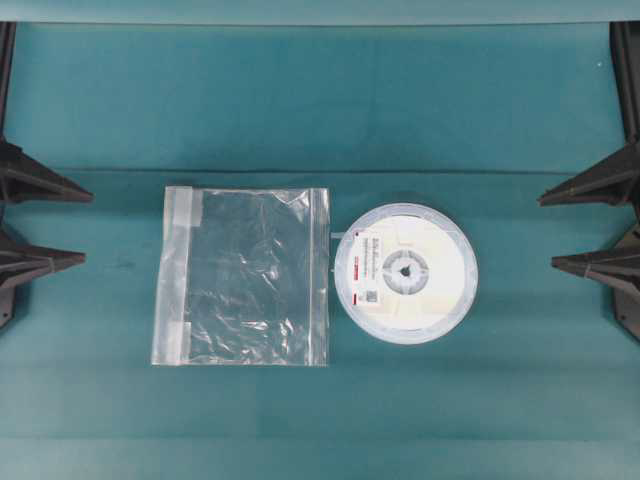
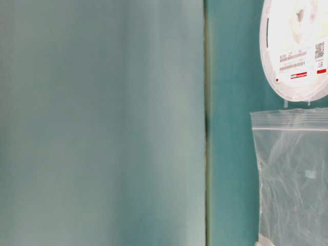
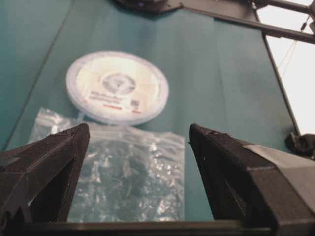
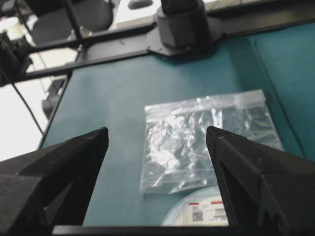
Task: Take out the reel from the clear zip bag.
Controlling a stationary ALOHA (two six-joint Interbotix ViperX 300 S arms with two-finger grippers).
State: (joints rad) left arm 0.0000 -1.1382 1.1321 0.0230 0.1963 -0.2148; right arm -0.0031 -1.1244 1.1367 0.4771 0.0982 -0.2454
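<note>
**Reel out of the bag, both grippers wide apart**

The left gripper [image 1: 85, 225] sits at the left edge of the teal table [image 1: 320, 100]. Its jaws are spread wide and hold nothing. The right gripper [image 1: 545, 232] sits at the right edge, spread wide too, with nothing in it. Between them lies the clear zip bag [image 1: 245, 275], flat and crinkly. The reel [image 1: 406, 273] lies flat just beside the bag, on its right, outside it. Its label has red marks.

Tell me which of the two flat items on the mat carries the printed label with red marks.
The reel, the round white disc right of the clear zip bag. The bag is square, transparent and crinkled, with no label.
</note>
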